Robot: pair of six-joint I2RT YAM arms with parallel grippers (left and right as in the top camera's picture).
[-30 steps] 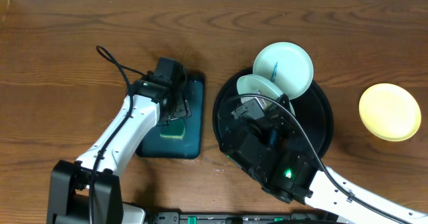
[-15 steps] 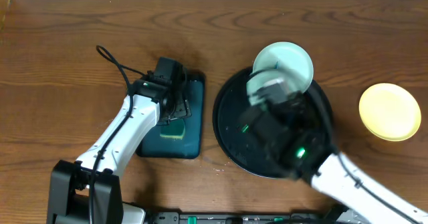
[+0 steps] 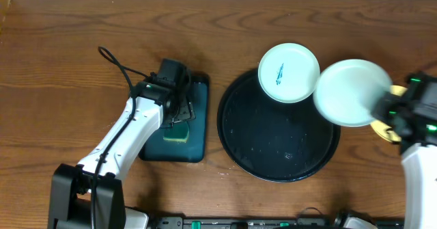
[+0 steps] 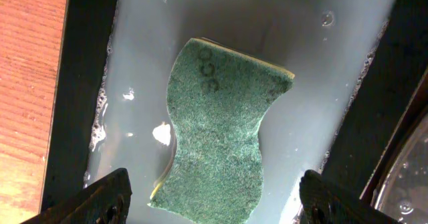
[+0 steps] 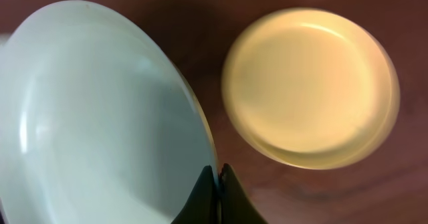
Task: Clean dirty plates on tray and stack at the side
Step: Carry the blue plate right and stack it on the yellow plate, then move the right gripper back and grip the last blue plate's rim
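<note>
My right tool (image 5: pixel 215 176) clamps the white plate (image 5: pixel 100 124) by its rim — yellow plate (image 5: pixel 311 87) just beyond, for stacking; left tool (image 4: pixel 217 200) apart above the sponge (image 4: pixel 221 124).

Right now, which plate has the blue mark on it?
The mint-white plate resting on the black tray; the pale plate in the right claw and the yellow plate look clean.

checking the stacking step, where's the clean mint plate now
Overhead, the clean mint plate is on the right, pinched at its rim by the right gripper, over the right edge of the black tray, between the smeared plate and the yellow plate.
</note>
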